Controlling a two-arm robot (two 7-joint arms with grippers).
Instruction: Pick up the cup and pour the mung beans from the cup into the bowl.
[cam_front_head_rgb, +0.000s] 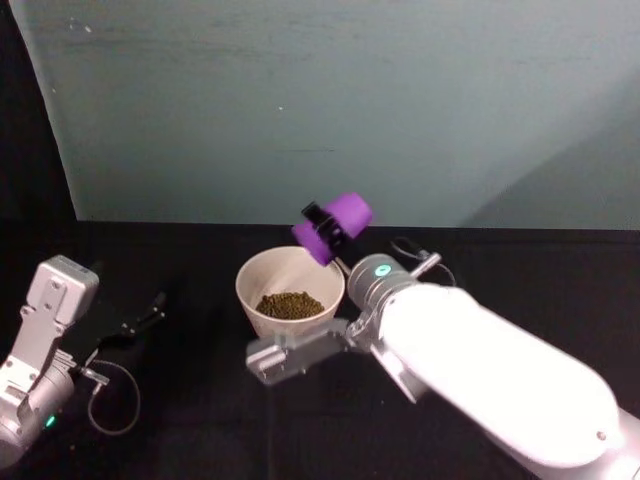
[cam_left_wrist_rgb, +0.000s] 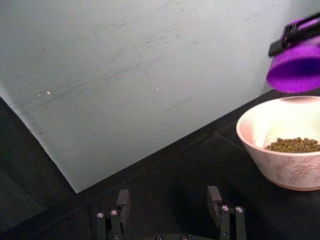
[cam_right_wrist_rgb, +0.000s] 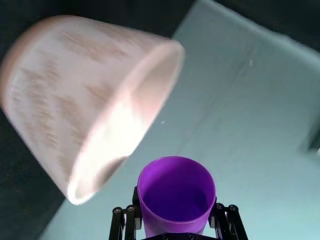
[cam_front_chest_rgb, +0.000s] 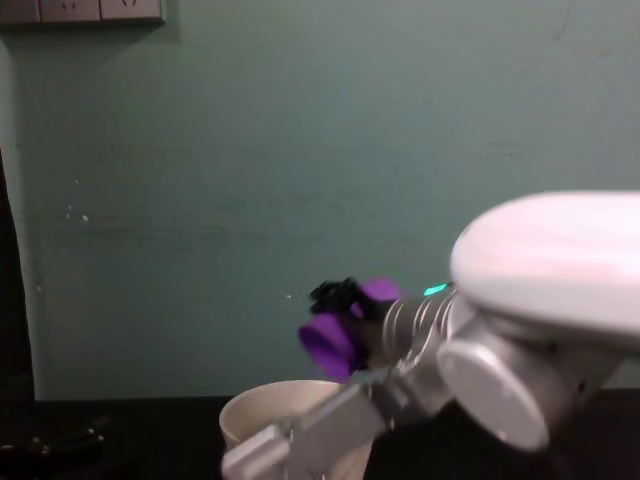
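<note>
My right gripper is shut on the purple cup, held tipped on its side above the far right rim of the cream bowl. The cup's mouth faces down and left toward the bowl. In the right wrist view the cup looks empty inside, held between the fingers. Mung beans lie in the bowl's bottom; they also show in the left wrist view as a green-brown heap inside the bowl. My left gripper is parked open at the table's left, far from the bowl.
The black table ends at a pale teal wall. A loose cable trails by the left arm. The right arm's white forearm crosses the right front of the table.
</note>
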